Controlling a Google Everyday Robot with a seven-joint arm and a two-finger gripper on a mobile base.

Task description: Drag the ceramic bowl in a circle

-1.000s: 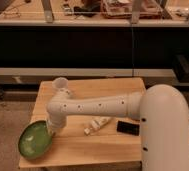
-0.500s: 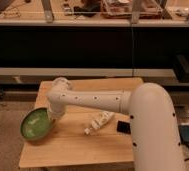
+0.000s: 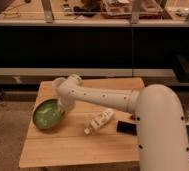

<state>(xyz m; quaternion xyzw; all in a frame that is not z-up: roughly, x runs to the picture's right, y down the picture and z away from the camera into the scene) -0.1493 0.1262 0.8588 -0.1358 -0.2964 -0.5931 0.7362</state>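
The ceramic bowl (image 3: 47, 114), wide, shallow and green-glazed, sits on the left part of the wooden table (image 3: 78, 147), tilted a little. My white arm reaches in from the right, bends near the table's back left, and comes down to the bowl. The gripper (image 3: 63, 107) is at the bowl's right rim, shut on it. The wrist hides the fingers themselves.
A small white cup (image 3: 57, 83) stands at the back left, partly behind the arm. A pale bottle (image 3: 99, 121) lies on its side mid-table, with a flat black object (image 3: 126, 127) to its right. The table's left edge is close to the bowl. Dark shelving runs behind.
The bowl has slid with the gripper from the front-left corner toward the back and slightly right. The arm's elbow has swung right and back.
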